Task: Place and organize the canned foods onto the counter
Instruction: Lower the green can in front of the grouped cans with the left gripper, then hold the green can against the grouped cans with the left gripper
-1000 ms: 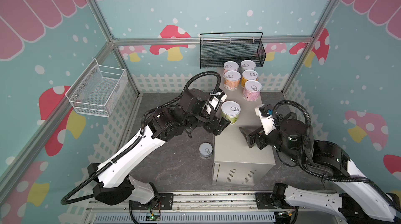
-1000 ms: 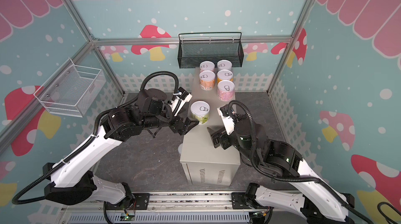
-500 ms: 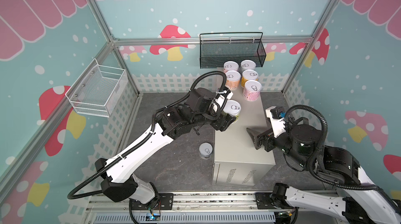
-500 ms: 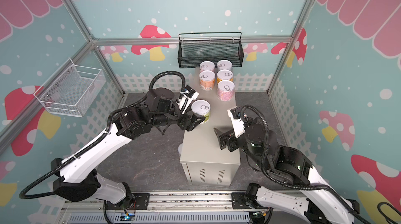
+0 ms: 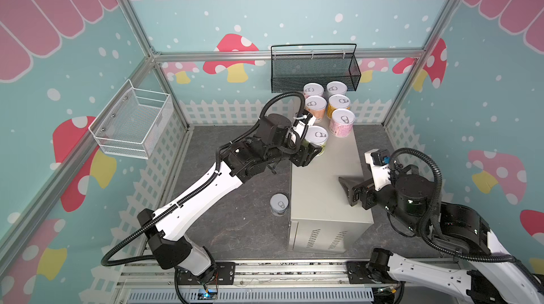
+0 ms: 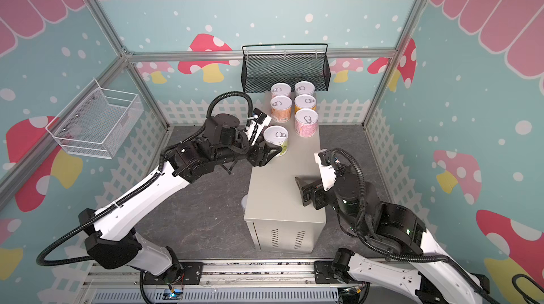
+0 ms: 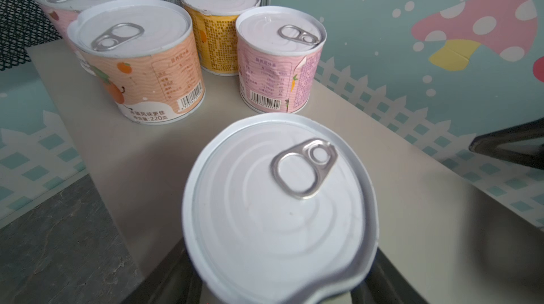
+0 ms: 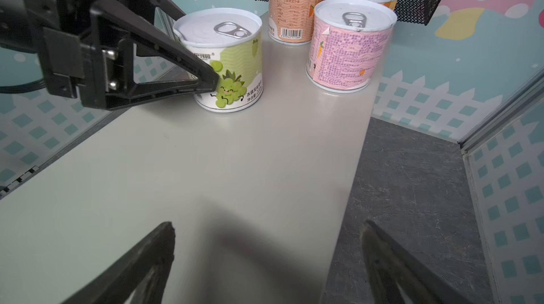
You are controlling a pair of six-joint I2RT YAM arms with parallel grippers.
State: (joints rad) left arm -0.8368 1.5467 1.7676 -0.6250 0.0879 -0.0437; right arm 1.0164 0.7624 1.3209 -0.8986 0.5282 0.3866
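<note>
A green-labelled can (image 5: 317, 135) (image 6: 276, 136) (image 8: 232, 61) stands upright on the counter (image 5: 323, 187) (image 6: 276, 187), near its left edge. My left gripper (image 5: 315, 147) (image 6: 272, 147) is shut on this can, one finger on each side; its lid (image 7: 279, 208) fills the left wrist view. Several more cans stand in two rows at the counter's far end, the nearest a pink one (image 5: 343, 117) (image 8: 350, 43) and an orange one (image 5: 315, 104) (image 7: 138, 61). Another can (image 5: 279, 203) stands on the floor left of the counter. My right gripper (image 5: 347, 190) (image 8: 266, 226) hangs open and empty over the counter's right edge.
A black mesh basket (image 5: 315, 72) hangs on the back wall just behind the far cans. A white wire basket (image 5: 132, 124) is mounted on the left wall. The dark floor (image 5: 235, 223) surrounds the counter, whose near end bears vent slits (image 5: 326, 236).
My left gripper's jaws closed on the green can, and it shifted toward the far cans. My right gripper drew back to the right, staying open.
</note>
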